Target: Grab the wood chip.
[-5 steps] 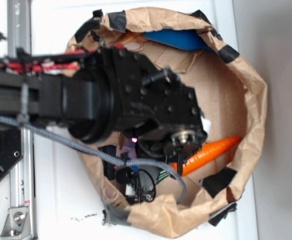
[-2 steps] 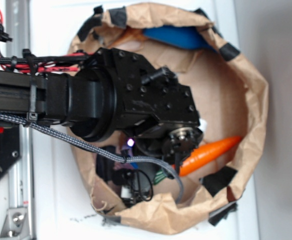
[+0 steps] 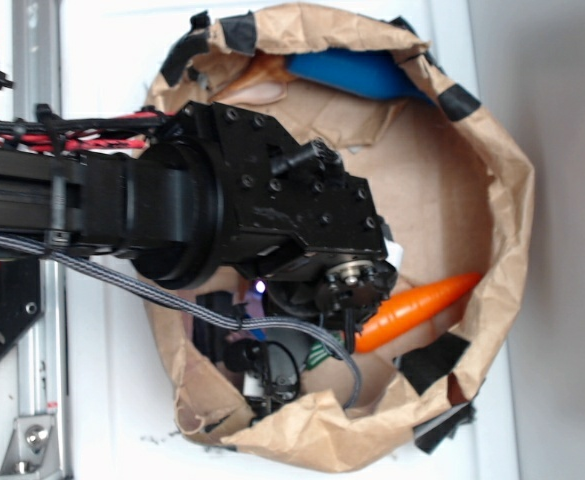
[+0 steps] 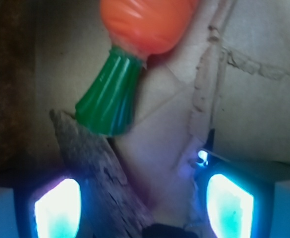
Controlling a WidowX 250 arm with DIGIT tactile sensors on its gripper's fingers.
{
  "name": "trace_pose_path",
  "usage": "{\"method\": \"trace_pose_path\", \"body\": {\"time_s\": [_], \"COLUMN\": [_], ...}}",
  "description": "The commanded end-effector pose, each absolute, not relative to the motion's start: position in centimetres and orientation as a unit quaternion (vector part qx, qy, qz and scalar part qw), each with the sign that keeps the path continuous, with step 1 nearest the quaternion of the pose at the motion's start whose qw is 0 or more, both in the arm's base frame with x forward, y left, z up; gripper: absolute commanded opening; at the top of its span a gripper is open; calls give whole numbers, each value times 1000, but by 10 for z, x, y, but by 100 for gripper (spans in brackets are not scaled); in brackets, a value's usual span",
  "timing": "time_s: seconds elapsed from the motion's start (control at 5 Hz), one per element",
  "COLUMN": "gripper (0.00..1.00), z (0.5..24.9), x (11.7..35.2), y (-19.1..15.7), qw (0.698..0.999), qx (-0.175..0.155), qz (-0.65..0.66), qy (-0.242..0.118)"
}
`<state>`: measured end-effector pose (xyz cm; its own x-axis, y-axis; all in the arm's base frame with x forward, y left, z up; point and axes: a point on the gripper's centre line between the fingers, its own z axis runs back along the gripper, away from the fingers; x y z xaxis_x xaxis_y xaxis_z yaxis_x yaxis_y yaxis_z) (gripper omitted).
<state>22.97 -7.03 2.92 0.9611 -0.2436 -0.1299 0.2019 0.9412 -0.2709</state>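
The wood chip (image 4: 100, 168), a dark, rough-grained sliver, lies on the brown paper floor in the wrist view. It runs from the carrot's green top down toward the lower edge. My gripper (image 4: 144, 206) is open around it, and the chip lies close beside the glowing left pad (image 4: 58, 208). The right pad (image 4: 229, 206) stands well clear of it. In the exterior view the chip and the fingers are hidden under the black wrist (image 3: 272, 210), which reaches down into the paper bag.
A toy carrot (image 3: 417, 308) lies just ahead of the gripper, its green top (image 4: 110, 96) touching the chip's far end. The crumpled brown paper bag wall (image 3: 507, 200) with black tape patches rings the area. A blue object (image 3: 357, 72) lies at the far rim.
The wrist has shifted a little to the left in the exterior view. The carrot has stayed where it was.
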Motion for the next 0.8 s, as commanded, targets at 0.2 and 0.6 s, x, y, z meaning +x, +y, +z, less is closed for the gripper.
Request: {"method": "trace_pose_path", "body": {"time_s": [0.2,0.6], "gripper": [100,100], "z": [41,31], "x": [205,205], "y": [-94,-91], "qw": [959,963], "qx": [-196,-158], "qz": [-191,-200], "qy": [74,91]}}
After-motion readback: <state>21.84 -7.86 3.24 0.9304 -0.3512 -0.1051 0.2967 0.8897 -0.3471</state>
